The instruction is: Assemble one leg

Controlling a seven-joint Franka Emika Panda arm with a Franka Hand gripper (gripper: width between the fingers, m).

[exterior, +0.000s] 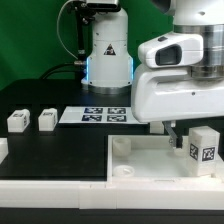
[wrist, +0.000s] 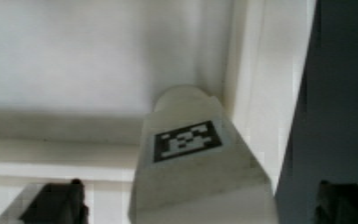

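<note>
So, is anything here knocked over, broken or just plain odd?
Nothing stands out. One small white plastic block-shaped leg and its neighbour lie on their sides on the black table; the open gripper straddles a third leg at the large flat white panel. The thin white marker board lies flat. No damage or spills show.

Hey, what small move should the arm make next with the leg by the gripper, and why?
Probably close the gripper on the leg. The wrist view shows it between the fingers with a gap on each side, so nothing grips it yet; in the exterior view it stands upright at the large white piece.
</note>
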